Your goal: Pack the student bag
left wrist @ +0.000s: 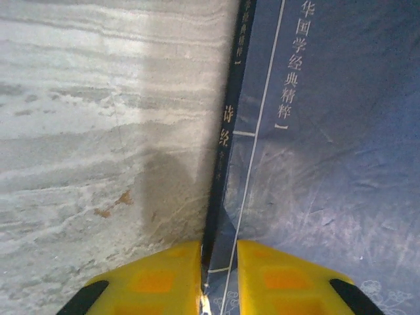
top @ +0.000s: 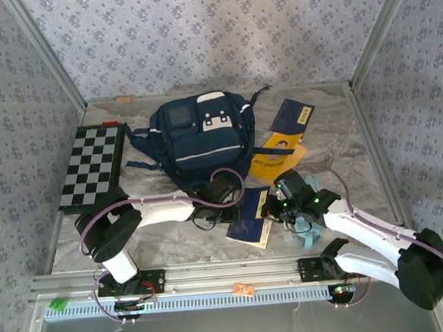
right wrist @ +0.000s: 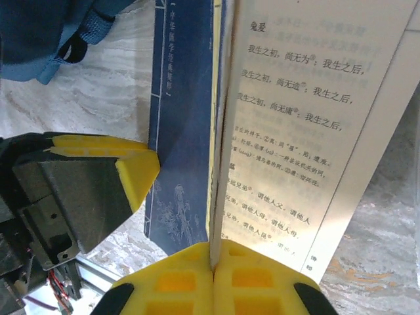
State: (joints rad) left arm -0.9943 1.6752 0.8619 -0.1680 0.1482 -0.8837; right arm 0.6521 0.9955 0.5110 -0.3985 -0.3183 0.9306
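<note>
Because the right gripper [right wrist: 213, 279] pinches only a thin page [right wrist: 295, 118] of the book [top: 249, 219], we judge tearing to be the main risk. If either arm lifts or pulls away, the book's weight would hang on paper, and the sheet could rip or slip free. The book could also splay open, which would make it awkward to slide into the bag [top: 200, 133]. A second worry is the arms pulling against each other, since both have hold of the same book.

The right gripper's fingers [right wrist: 262, 289] are closed flat together, with the printed page's edge clamped between them. The blue cover [right wrist: 180, 131] stands apart to its left. The left gripper [left wrist: 220, 266] is nearly closed, with only a narrow gap that the book's spine [left wrist: 226, 131] fills, and we take that as a grip on the spine. The bag lies on the table [top: 174, 245] just beyond both grippers, near the book. We cannot tell whether its opening is unzipped.
</note>
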